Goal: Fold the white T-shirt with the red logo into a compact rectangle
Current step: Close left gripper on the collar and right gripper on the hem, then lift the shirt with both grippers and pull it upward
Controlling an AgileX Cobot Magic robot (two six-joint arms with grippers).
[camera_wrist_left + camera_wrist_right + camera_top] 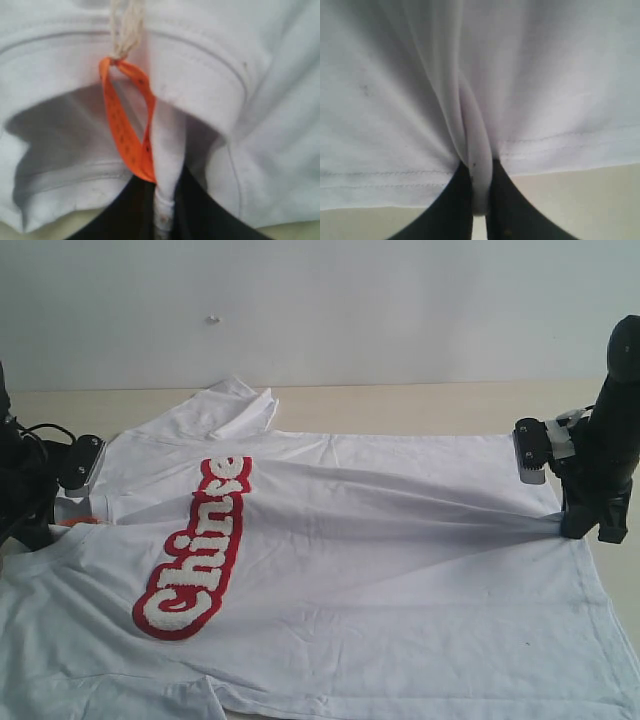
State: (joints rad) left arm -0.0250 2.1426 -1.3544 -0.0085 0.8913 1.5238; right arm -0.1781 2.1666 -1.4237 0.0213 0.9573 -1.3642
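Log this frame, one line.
left fingers: shut on white T-shirt collar | right fingers: shut on hem | red logo: face up | fold: not started

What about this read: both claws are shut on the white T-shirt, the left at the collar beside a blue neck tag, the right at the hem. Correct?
Not quite: the neck tag is orange, not blue; the left wrist view shows it. The rest holds: left claw grips the collar, right claw the hem.
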